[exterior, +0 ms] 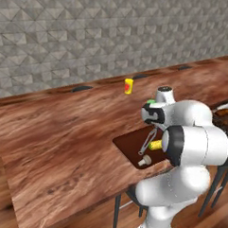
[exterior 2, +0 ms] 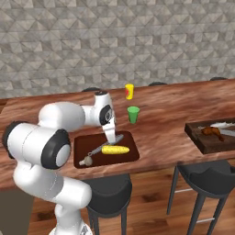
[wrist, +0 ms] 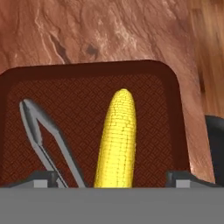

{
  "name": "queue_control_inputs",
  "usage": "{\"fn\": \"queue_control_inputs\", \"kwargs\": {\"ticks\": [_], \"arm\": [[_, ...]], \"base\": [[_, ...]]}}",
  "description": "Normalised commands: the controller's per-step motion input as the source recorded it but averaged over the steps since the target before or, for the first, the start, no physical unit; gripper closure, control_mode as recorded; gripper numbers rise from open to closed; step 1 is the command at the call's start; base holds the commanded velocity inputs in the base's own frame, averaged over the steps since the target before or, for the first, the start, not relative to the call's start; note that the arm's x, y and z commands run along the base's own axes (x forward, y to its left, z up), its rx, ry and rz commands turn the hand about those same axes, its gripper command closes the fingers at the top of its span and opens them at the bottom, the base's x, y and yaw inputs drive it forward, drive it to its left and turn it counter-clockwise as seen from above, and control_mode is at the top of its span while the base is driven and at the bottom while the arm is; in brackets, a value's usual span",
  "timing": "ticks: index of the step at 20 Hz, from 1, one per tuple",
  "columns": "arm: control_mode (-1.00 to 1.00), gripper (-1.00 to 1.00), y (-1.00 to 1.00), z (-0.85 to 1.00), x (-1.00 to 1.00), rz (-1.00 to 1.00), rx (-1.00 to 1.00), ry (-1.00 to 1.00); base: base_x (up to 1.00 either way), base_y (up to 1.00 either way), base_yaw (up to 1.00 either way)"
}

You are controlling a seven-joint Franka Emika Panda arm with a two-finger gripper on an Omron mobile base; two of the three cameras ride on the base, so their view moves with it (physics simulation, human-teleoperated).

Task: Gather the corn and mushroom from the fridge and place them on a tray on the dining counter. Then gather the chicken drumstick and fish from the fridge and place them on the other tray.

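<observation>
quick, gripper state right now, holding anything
Gripper: open and holding nothing; its fingertips stand apart on either side of the corn, which lies on the tray.

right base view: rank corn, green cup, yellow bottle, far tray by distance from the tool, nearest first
1. corn, just below the tool, on the near tray
2. green cup, behind, slightly right
3. yellow bottle, farther back
4. far tray, far right

Corn (wrist: 117, 138) bright yellow, kernels in fine rows. Tray (wrist: 87, 72) dark brown, crosshatched floor. Tongs (wrist: 46, 135) grey metal. Cup (exterior 2: 133, 114) green. Counter (exterior: 63, 127) reddish-brown woodgrain. Wall (exterior 2: 114, 41) grey, triangular-faceted tile pattern.
</observation>
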Motion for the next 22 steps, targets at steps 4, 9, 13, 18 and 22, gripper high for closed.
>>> {"fn": "queue_control_inputs", "kwargs": {"ticks": [4,9,13,18,22], "arm": [[-1.0,-1.0,0.05,0.31,-0.45,0.08,0.0,-0.11],[-1.0,-1.0,0.27,0.23,-0.66,0.31,0.0,-0.11],[-1.0,-1.0,0.03,0.71,-0.4,0.36,0.0,-0.06],[-1.0,-1.0,0.22,0.53,-0.45,0.37,0.0,-0.04],[-1.0,-1.0,0.39,0.48,-0.59,0.39,-0.02,-0.12]], "base": [[0.0,0.0,0.0],[0.0,0.0,0.0],[0.0,0.0,0.0],[0.0,0.0,0.0],[0.0,0.0,0.0]]}}
